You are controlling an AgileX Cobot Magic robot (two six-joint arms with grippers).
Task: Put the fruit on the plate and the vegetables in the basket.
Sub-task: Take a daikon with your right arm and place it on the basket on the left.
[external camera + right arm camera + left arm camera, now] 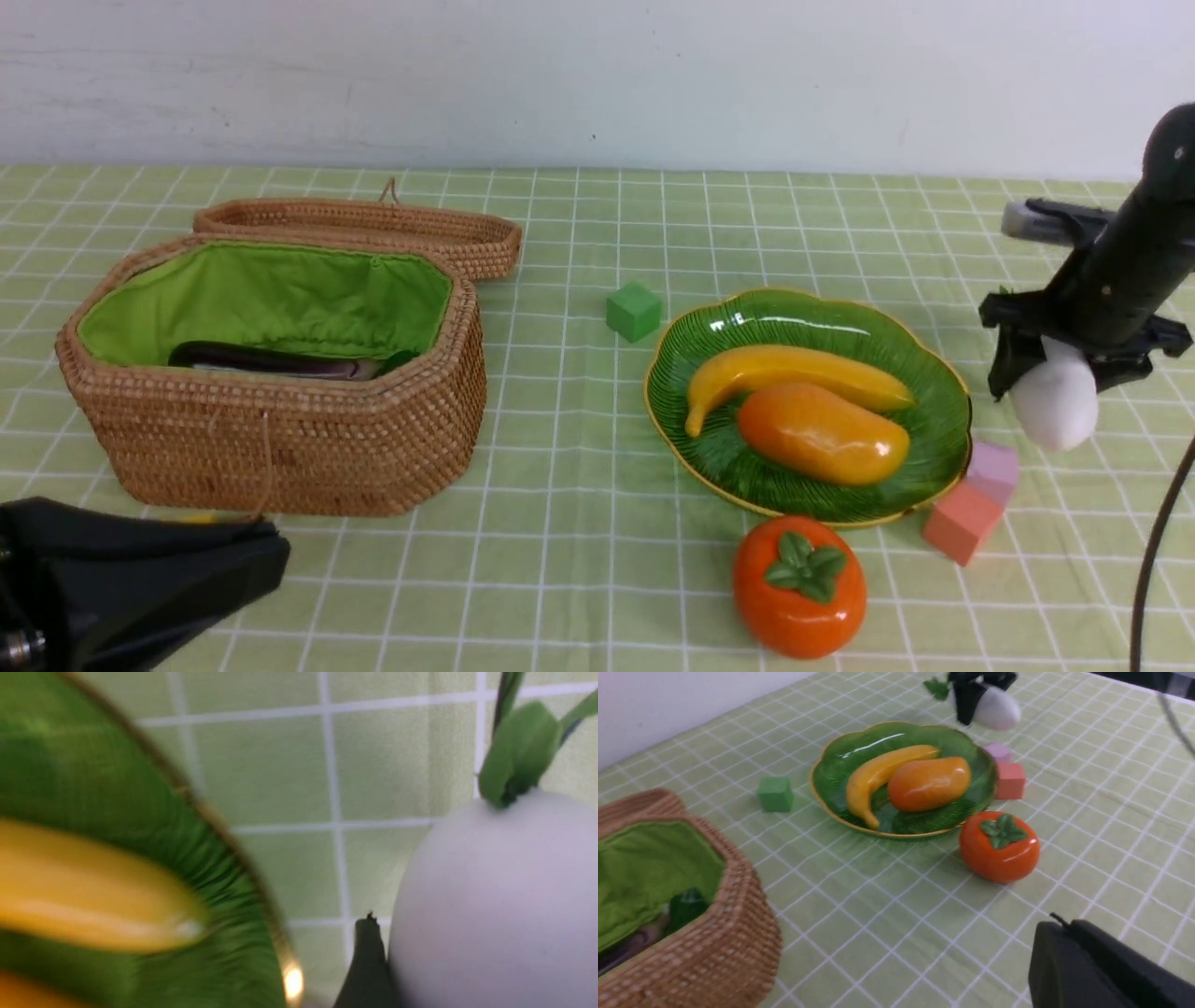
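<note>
White wall (597, 75) at the back, plain, a few scuffs. Tabletop (560, 579) is covered by a pale green cloth (1074, 579) with a white grid, and some creases show near the middle.

Basket (280, 448) sits on the left, open. Its lid (364, 229) lies flat behind it, touching the back rim. Bright green lining (280, 299) inside, with the eggplant (271, 359) lying low against the near wall.

Green cube (634, 311) stands alone between basket and plate, just off the plate's far-left rim.

Plate (803, 313) is right of centre. Banana (794, 369) and mango (823, 434) lie in it side by side, touching, with the mango nearer the robot. Persimmon (798, 588) sits on the cloth just in front of the plate's near rim, leafy cap up.

Pink cube (962, 521) and lilac cube (994, 467) sit against each other at the plate's near-right rim.

Right pincer (1058, 381) is right of the plate, pinching the radish (1057, 401) near its leafy end, white body pointing down and toward the robot. In the right wrist view one finger (369, 961) lies against the white skin, and the leaves (518, 756) stick out past it. Can't tell whether the radish is clear of the cloth.

Left pincer (266, 560) is held up high, in front of the basket, pressed together with nothing in it.
</note>
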